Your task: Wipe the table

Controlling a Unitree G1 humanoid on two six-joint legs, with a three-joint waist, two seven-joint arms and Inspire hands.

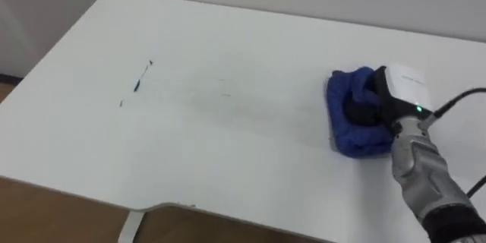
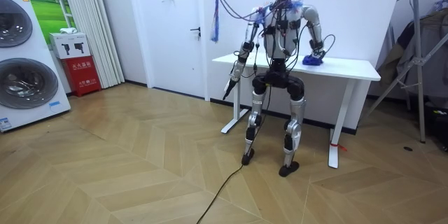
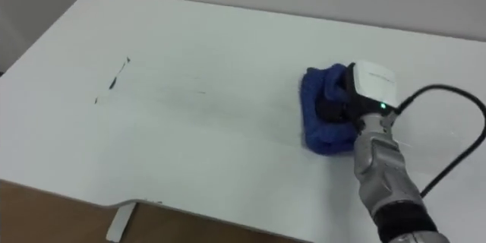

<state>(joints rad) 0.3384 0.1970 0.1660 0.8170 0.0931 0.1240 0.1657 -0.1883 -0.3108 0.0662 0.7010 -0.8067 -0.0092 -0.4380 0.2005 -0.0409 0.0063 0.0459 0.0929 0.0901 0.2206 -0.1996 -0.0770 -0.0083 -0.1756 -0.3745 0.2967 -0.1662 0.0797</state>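
My right hand (image 1: pixel 382 100) sits on the blue cloth (image 1: pixel 354 140) near the right end of the white table (image 1: pixel 228 156), about midway between its near and far edges. My fingers (image 1: pixel 358 106) are curled down into the cloth and gripping it. The cloth is bunched up around them in thick folds, and its underside lies flat on the tabletop. My right forearm comes in across the table's near long edge.

Toward the table's left end, well apart from the cloth, there is a short broken line of dark pen marks (image 1: pixel 139 82), with a small dot just below and to the left of it. A faint pale streak runs along the tabletop from those marks toward the cloth.

In the room view I stand upright at the table's long side, facing it, with a white wall behind it. My left arm hangs down beside the table's left end, and my left hand (image 2: pixel 229 88) is just below the level of the tabletop. Its fingers are wide open.
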